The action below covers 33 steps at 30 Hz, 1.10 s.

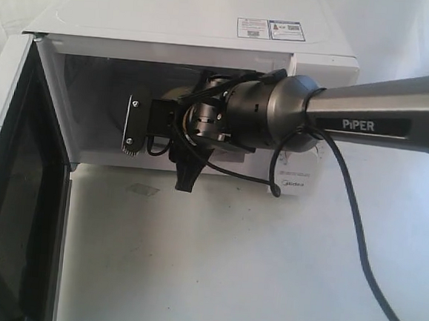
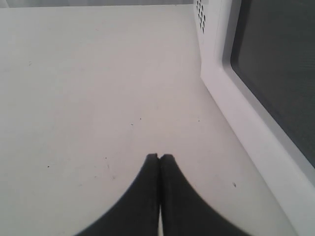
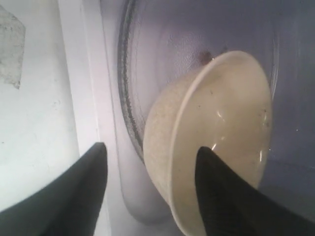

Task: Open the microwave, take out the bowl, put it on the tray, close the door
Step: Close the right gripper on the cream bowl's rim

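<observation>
The white microwave (image 1: 174, 16) stands with its door (image 1: 19, 190) swung wide open to the left. My right arm (image 1: 263, 112) reaches into the cavity and hides the bowl in the exterior view. In the right wrist view the cream bowl (image 3: 216, 123) sits on the glass turntable (image 3: 147, 49). My right gripper (image 3: 152, 147) is open and straddles the bowl's near rim, one finger (image 3: 221, 196) inside the bowl and the other outside it. My left gripper (image 2: 159, 157) is shut on nothing, well above the white table beside the door's dark window (image 2: 275, 73). No tray is in view.
The open door stands along the left side of the white tabletop (image 1: 228, 266). A black cable (image 1: 364, 247) hangs from the right arm over the table. The microwave's control panel is mostly hidden behind the arm.
</observation>
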Tool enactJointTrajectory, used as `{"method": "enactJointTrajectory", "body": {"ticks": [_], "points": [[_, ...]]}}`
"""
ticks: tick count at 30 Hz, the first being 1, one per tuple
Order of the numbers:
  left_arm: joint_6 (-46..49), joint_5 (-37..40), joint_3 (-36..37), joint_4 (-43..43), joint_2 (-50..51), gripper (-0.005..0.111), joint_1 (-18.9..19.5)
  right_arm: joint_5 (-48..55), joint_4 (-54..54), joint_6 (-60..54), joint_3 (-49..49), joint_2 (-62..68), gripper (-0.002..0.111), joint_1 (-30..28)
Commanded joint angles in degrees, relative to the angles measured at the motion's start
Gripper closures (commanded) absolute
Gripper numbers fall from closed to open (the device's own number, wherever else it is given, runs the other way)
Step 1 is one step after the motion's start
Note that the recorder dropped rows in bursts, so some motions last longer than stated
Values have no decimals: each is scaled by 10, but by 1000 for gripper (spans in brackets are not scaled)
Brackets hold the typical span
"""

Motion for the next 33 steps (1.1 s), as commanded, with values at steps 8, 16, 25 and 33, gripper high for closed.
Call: {"method": "enactJointTrajectory", "body": {"ticks": [8,16,25,33], "points": [[0,2,2,-4,-2,107,-4,-5,-18,6,-2,0,108,-2],[0,2,2,-4,-2,107,-4,-6,-18,6,-2,0,108,-2],[0,2,2,-4,-2,107,-4,-26,-18,6,-2,0,79,-2],[0,2,2,-4,-2,107,-4,-31,-18,6,-2,1,63,-2]]}}
